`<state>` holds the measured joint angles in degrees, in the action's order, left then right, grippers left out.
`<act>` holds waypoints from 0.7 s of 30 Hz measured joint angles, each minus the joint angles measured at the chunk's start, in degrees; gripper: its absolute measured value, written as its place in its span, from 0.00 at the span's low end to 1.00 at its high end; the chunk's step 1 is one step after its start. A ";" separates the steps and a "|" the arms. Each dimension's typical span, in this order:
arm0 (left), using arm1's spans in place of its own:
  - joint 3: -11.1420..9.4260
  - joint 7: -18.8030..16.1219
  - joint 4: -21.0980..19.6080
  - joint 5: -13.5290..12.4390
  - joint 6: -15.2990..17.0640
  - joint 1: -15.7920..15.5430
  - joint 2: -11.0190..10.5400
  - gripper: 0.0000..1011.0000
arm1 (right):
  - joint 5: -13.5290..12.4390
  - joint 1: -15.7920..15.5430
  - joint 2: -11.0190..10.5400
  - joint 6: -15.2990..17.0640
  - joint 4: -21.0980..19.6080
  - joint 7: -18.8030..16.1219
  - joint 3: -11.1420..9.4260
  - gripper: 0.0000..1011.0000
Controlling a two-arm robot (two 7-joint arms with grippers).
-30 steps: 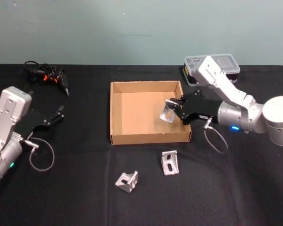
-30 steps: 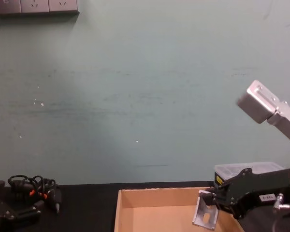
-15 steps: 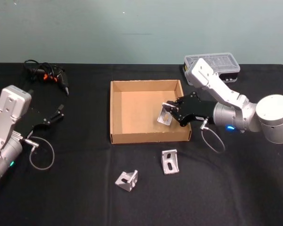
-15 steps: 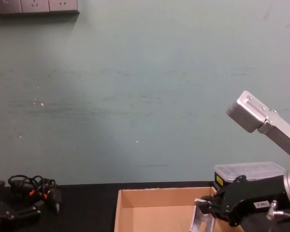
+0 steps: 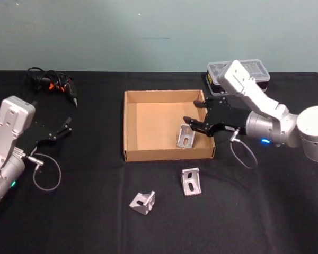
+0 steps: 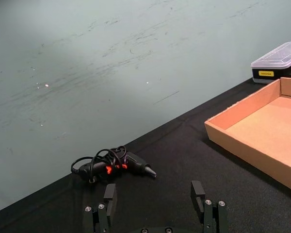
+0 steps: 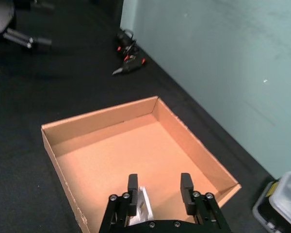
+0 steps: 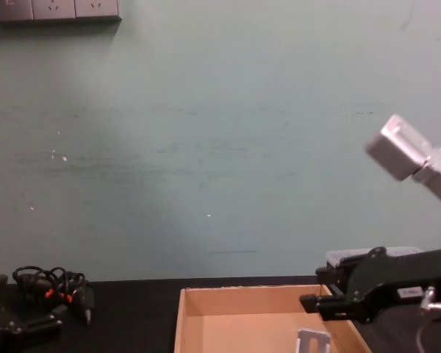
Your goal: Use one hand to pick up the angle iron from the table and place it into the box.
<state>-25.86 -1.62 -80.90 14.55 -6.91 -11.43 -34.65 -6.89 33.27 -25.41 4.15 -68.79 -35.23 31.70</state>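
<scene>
At the left edge of the head view, the left end effector (image 5: 66,128) hangs low over the black tabletop (image 5: 95,211), its fingers spread wide with nothing between them. Toward the upper left, a black-and-orange corded tool (image 5: 54,85) lies near the tabletop's far edge, well apart from that arm.

In the middle of the frame sits the shallow cardboard box (image 5: 126,127). Below it, outside the box, two loose angle irons rest on the tabletop: one (image 5: 142,203) toward the lower centre, the other (image 5: 191,182) just beside the box's near right corner.

A third angle iron (image 5: 185,136) stands inside the box, in its lower right part by the near wall. The right end effector (image 5: 195,112) reaches in from the right, over the box's right wall, and hovers above that piece. Its fingers are set wide apart and grip nothing; whether the lower finger touches the iron cannot be told.

At the upper right, behind the right arm, lies a black case with a clear lid (image 5: 249,71).
</scene>
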 joint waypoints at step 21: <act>0.00 0.00 0.00 0.00 0.00 0.00 0.00 0.99 | -5.71 -11.40 -10.39 2.02 -19.70 -0.69 -4.99 0.99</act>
<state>-25.86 -1.62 -80.90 14.55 -6.91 -11.43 -34.65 -12.59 21.87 -35.81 6.16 -88.48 -35.92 26.71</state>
